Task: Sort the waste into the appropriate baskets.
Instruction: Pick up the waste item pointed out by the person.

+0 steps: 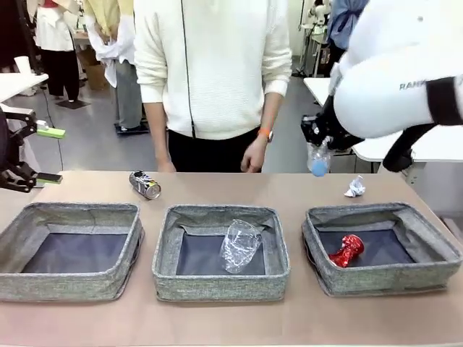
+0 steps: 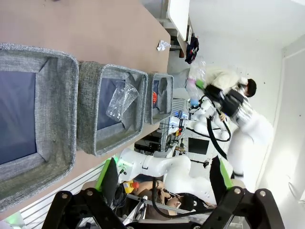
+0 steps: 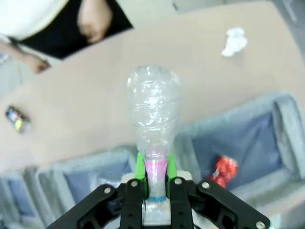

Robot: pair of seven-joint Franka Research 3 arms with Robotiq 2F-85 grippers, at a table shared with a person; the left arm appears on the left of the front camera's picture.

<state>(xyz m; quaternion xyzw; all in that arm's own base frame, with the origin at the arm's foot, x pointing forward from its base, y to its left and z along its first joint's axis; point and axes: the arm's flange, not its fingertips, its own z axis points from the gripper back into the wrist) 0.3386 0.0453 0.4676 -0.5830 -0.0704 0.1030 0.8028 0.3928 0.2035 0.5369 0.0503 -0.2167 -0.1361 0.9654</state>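
Grey baskets: three stand in a row on the surface (image 1: 231, 318), all lower than my right jaws.
Done: the clear plastic cup (image 1: 240, 246) lies in the middle basket (image 1: 217, 214); the crushed red can (image 1: 347, 251) lies in the right basket (image 1: 376, 213).
Left to do: the left basket (image 1: 72, 211) holds nothing I can see. The dark printed can (image 1: 145, 184) and the crumpled paper ball (image 1: 354, 187) lie loose on the surface past the baskets.
Progress: I judge two pieces of five sorted, with a third in hand and not yet in any basket.
Right jaws: nearly closed, green pads (image 3: 139, 167) clamped on the neck of the small clear bottle (image 3: 153, 109).
Bottle against jaws: its neck sits between the pads, the blue cap back toward my palm. The crumpled body sticks straight out past my fingertips, clear of the surface.
Baskets against jaws: the right basket shows to one side of the pads, the middle basket to the other.
Left jaws: spread wide, holding nothing, well apart from the waste.
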